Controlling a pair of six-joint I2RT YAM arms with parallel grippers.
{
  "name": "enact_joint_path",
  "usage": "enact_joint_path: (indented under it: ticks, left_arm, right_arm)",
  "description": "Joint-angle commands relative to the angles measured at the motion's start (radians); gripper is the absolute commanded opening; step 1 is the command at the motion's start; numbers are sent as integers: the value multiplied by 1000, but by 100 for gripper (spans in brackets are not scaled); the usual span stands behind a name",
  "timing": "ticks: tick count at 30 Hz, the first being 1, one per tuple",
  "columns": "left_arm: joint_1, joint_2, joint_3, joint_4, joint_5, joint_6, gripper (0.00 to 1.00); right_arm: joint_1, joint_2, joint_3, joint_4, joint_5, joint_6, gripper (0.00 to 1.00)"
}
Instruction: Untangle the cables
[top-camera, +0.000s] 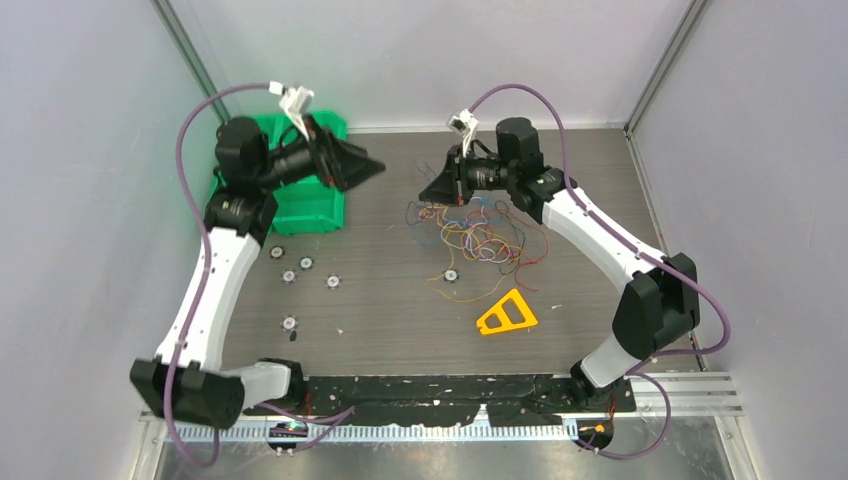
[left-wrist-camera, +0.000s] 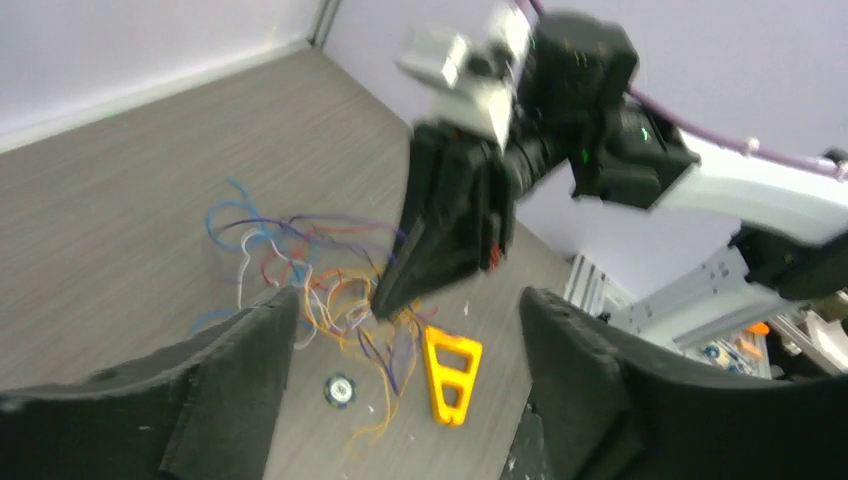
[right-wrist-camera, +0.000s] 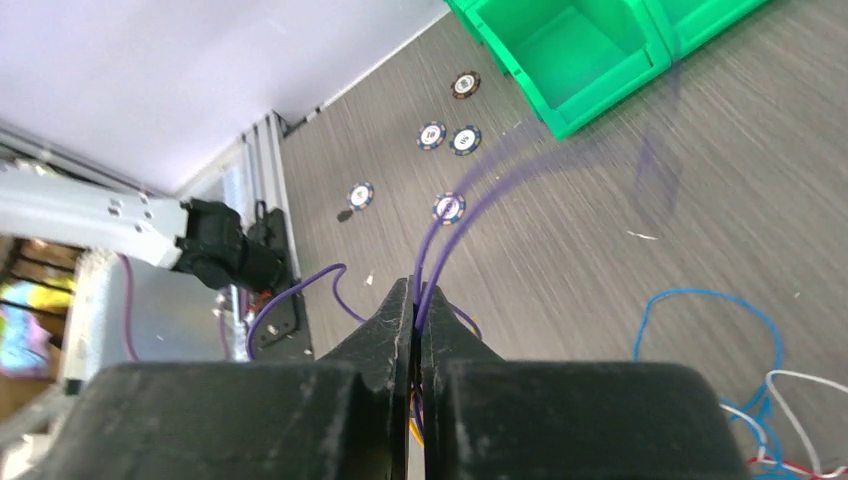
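Observation:
The cables (top-camera: 480, 235) lie in a loose tangle of red, orange, yellow, blue, white and purple wires on the table, right of centre. They also show in the left wrist view (left-wrist-camera: 310, 280). My right gripper (top-camera: 432, 192) is at the tangle's left edge, shut on a thin purple wire (right-wrist-camera: 470, 195) that rises from between its tips (right-wrist-camera: 413, 292). Blue wire (right-wrist-camera: 715, 300) and white wire (right-wrist-camera: 800, 385) lie to its right. My left gripper (top-camera: 368, 166) is open and empty in the air, left of the tangle, and points at the right gripper (left-wrist-camera: 385, 300).
A green bin (top-camera: 300, 195) stands at the back left, under the left arm. Several small round discs (top-camera: 305, 263) lie on the table's left half, one (top-camera: 451, 275) by the tangle. A yellow triangular frame (top-camera: 507, 315) lies in front of the tangle.

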Motion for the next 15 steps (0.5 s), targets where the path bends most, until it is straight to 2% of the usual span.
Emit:
enact_joint_path:
  ticks: [1,6,12,15]
  left_arm:
    - [-9,-209,-167,-54,24,374,92]
    - [-95,-234,-161,-265,26,702,97]
    - [-266,-151,-95,-423,-116,973,91]
    - [-316,-108,-84,-448,-173,1019,84]
  right_arm:
    - [-12,-65,-29,193,-53,281,5]
    - [-10,-62,-84,288,-93,448,6]
    - [5,-73,-117,326,-110,504,5]
    - [15,-76,-130,329,-114,507,5]
